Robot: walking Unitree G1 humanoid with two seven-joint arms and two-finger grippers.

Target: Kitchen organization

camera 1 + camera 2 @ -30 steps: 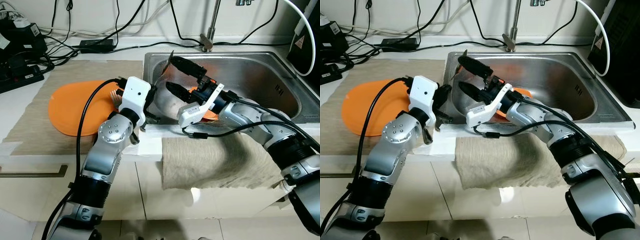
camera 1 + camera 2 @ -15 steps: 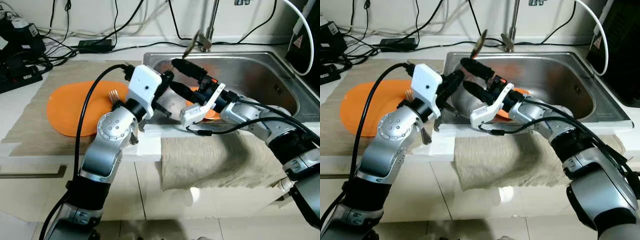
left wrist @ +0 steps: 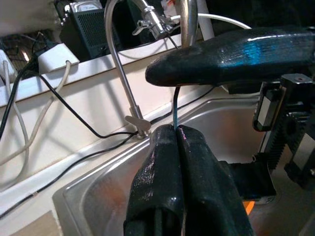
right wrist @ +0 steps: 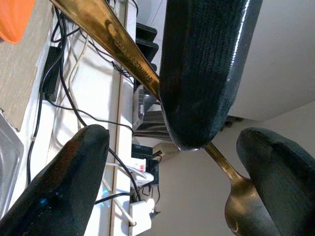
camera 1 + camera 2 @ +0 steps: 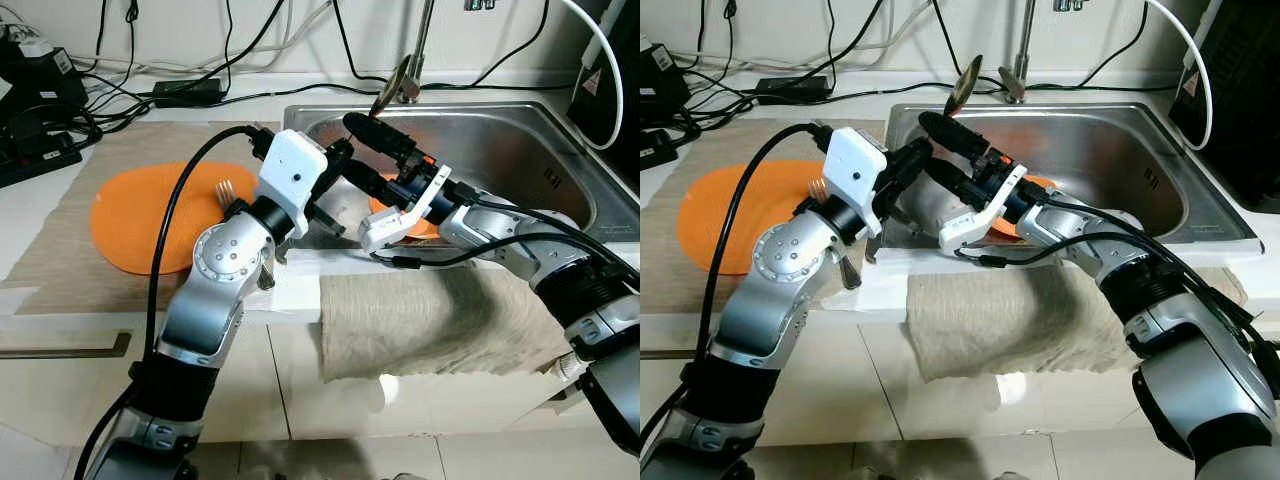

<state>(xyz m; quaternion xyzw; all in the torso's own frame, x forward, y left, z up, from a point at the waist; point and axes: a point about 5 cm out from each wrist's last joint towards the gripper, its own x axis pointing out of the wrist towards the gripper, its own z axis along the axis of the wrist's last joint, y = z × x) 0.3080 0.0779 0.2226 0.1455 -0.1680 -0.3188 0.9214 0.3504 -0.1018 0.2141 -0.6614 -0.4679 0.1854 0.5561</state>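
Upper centre, left eye view – spoon [image 5: 398,80]: gold-coloured; bowl raised above the rear rim of the sink [image 5: 520,130], close to the faucet [image 5: 422,40].
Left gripper [image 5: 340,155]: centre of frame, reaching over the sink's left side and holding the spoon handle.
Right gripper [image 5: 352,147]: comes in from the right; its two fingers lie one above and one below the left gripper's tips.
Counter, left of frame: orange plate [image 5: 140,220] with a fork [image 5: 228,190] on it.
Left wrist view – left fingers [image 3: 197,167]: pressed together, with the thin spoon handle nipped edge-on between the tips; the spoon is carried by this gripper.
Right wrist view – right fingers [image 4: 78,177]: spread wide at lower left and lower right, touching nothing; the handle crosses from upper left to the bowl at lower right.
Handling (judgement): light, rigid, polished metal – likely to slip or pivot in a tip grip. Take hold at mid-handle, flat faces against the pads.
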